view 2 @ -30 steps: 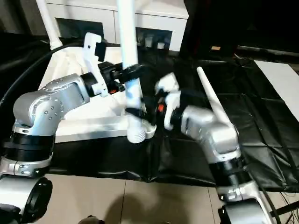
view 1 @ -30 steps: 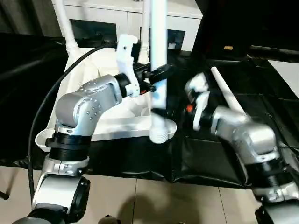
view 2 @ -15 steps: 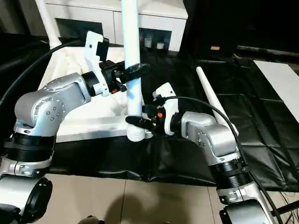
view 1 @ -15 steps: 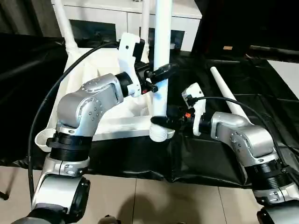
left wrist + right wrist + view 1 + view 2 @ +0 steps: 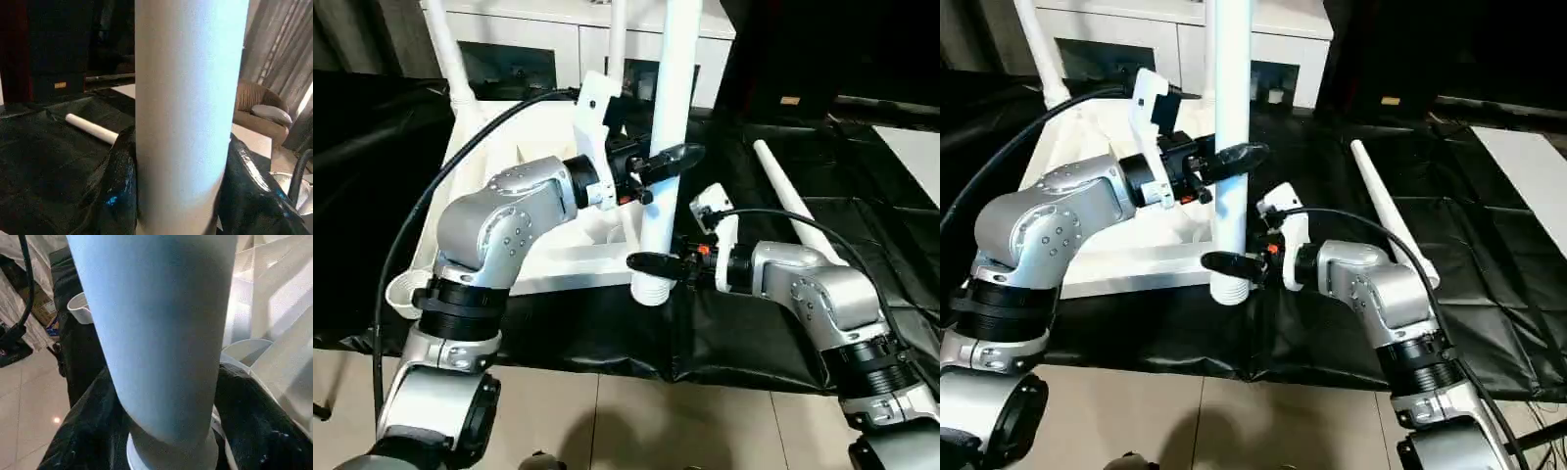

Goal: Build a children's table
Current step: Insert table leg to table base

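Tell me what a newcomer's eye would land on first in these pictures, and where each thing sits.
First, the tall white leg standing nearly upright at the centre, held by both grippers: the left gripper clamps it partway up, the right gripper near its ribbed bottom end. That end is held in the air at the near corner of the upturned white tabletop, above the black sheet. Another leg lies loose on the sheet to the right.

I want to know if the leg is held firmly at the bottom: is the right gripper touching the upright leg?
Touching. In the right wrist view, the right gripper has its black fingers pressed against both sides of the upright leg, with no gap.
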